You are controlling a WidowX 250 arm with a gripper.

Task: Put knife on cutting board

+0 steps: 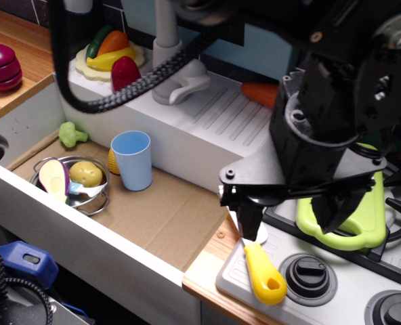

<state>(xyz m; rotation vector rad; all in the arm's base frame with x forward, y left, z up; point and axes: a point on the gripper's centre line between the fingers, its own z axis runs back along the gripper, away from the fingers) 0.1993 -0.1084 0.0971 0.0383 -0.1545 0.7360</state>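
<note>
The knife (264,272) lies on the grey front edge of the toy stove (336,308), its yellow handle pointing toward me and its short white blade (258,235) pointing back. The lime-green cutting board (370,218) lies on the stove burner to the right of the knife, partly hidden by the arm. My black gripper (292,218) hangs low over the stove between them, jaws spread wide. Its left finger (248,220) stands right at the knife's blade and its right finger (334,215) is over the board's near-left end. Nothing is held.
Left of the stove is a sink with a cardboard floor (160,210), holding a blue cup (133,160) and a metal pot (78,186) with toy food. A faucet (168,64), a plate of toy food (109,55) and a carrot (258,93) stand behind. Stove knobs (310,277) sit right of the knife.
</note>
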